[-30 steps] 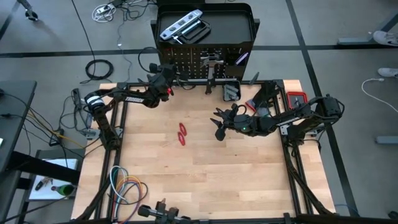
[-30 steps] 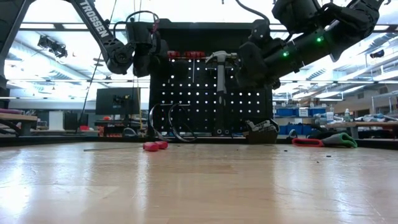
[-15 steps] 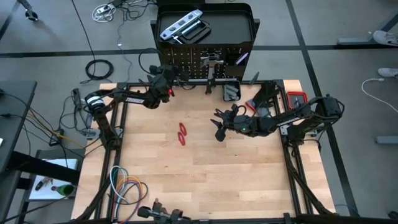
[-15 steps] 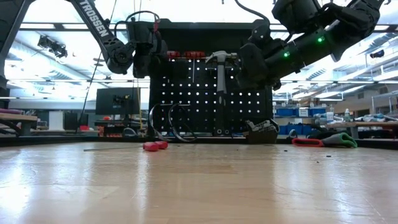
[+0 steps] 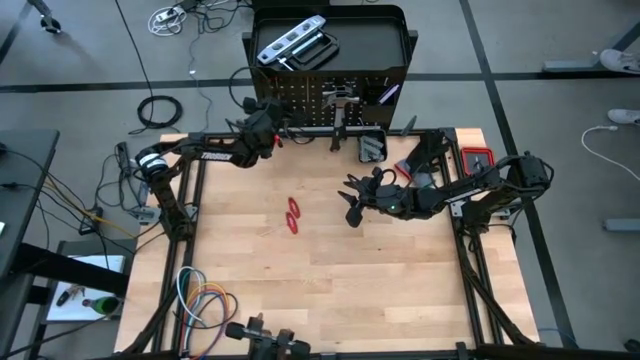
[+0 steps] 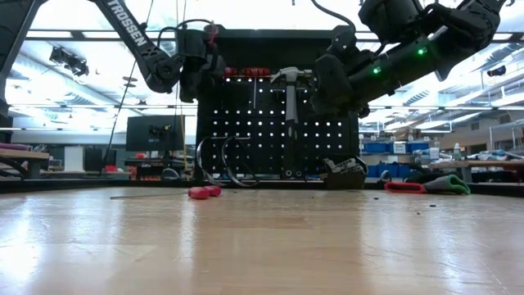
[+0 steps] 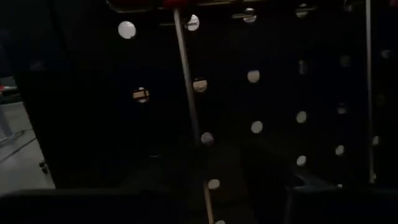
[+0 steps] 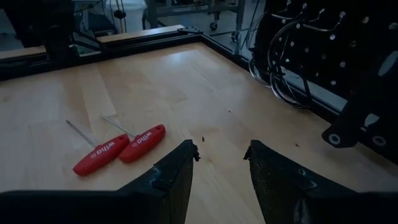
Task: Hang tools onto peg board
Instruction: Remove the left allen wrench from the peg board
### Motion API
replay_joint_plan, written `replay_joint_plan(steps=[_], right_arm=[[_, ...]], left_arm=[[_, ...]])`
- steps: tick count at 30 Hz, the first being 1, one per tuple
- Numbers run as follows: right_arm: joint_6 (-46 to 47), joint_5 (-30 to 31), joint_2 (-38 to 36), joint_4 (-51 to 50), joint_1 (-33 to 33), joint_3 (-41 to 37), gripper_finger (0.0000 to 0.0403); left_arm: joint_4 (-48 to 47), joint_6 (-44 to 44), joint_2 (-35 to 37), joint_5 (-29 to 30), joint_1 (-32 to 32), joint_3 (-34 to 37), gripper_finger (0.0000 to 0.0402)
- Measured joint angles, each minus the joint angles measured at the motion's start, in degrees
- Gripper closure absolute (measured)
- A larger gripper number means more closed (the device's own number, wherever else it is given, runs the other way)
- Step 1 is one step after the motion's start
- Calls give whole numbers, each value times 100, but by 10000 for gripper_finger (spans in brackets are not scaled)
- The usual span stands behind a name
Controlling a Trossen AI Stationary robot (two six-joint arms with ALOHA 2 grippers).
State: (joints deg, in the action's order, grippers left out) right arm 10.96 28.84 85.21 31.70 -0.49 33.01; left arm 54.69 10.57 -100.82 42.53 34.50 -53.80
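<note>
The left gripper [image 5: 268, 124] has opened and shifted toward the peg board [image 5: 330, 100]

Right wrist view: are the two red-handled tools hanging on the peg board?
No. Both red-handled tools lie flat on the wooden tabletop, ahead of the open right gripper, well away from the peg board.

A bundle of coiled coloured cables [image 5: 203, 303] lies at the light wooden worktop's [image 5: 330, 280] near-left corner; black coiled cable [image 5: 159, 110] rests on the grey floor.

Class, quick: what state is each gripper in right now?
Left gripper: at the peg board, partly open; whether it is closing cannot be told.
Right gripper: open, holding nothing.
</note>
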Motion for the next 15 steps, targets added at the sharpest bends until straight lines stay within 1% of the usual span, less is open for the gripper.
replay_joint_plan(steps=[3, 6, 7, 15], right_arm=[[0, 0, 0, -4, 3, 0, 241], [0, 0, 0, -14, 26, 0, 241], [0, 0, 0, -29, 34, 0, 241], [0, 0, 0, -94, 85, 0, 241]], left_arm=[[-30, -2, 0, 82, 4, -22, 306], [-42, -3, 0, 88, 9, -22, 373], [-30, -27, 0, 124, 7, -22, 386], [122, 95, 0, 180, -9, -29, 399]])
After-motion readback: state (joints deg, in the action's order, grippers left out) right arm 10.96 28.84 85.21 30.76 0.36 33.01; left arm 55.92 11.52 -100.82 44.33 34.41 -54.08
